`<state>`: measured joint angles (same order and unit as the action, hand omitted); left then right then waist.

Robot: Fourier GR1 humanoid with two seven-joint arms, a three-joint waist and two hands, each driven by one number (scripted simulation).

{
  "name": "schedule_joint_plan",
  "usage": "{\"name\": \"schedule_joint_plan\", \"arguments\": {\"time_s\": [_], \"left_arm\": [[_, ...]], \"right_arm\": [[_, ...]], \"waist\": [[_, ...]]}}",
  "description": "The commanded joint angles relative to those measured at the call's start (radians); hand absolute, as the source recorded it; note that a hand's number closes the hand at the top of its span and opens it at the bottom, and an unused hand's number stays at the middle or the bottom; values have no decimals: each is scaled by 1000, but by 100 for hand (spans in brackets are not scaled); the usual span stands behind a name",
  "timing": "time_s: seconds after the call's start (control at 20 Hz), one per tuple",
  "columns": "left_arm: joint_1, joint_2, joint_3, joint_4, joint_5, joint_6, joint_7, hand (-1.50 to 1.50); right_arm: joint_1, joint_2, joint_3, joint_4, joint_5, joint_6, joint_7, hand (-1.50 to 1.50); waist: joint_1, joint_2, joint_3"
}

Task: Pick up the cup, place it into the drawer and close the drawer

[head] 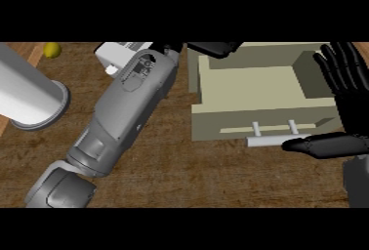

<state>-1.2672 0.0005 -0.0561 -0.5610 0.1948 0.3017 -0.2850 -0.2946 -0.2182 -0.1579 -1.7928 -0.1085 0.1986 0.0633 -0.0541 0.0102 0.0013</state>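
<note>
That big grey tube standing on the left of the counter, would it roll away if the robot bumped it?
Probably not. The grey cylinder stands upright on the wooden counter, so a sideways nudge would likely slide or tip it. Its smooth surface looks slippery; weight cannot be judged.

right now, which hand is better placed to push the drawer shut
Right. The right hand is open by the drawer front, thumb beside the handle; the left hand is up at the drawer's far left corner.
</note>
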Motion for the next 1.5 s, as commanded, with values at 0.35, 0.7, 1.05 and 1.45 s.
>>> {"name": "schedule_joint_plan", "arguments": {"time_s": [0.35, 0.7, 1.05, 1.45], "left_arm": [[-94, 0, -202, 249, 95, -4, 95, 150], [-27, 0, -289, 287, 107, -55, 52, -150], [-9, 0, -244, 215, 255, -29, -9, -150], [-26, 0, -186, 150, 402, -45, -142, -150]], "right_arm": [[-61, 8, 38, 18, 0, 23, -16, -150], [-112, -17, 25, 13, -53, 55, 25, -150], [-137, 44, 142, 4, -136, 144, 47, -150], [-109, -55, 275, 29, -225, 398, 120, 150]], "waist": [[-93, 25, 2], [-134, 40, 1], [-162, 42, -1], [-126, 29, -2]]}}
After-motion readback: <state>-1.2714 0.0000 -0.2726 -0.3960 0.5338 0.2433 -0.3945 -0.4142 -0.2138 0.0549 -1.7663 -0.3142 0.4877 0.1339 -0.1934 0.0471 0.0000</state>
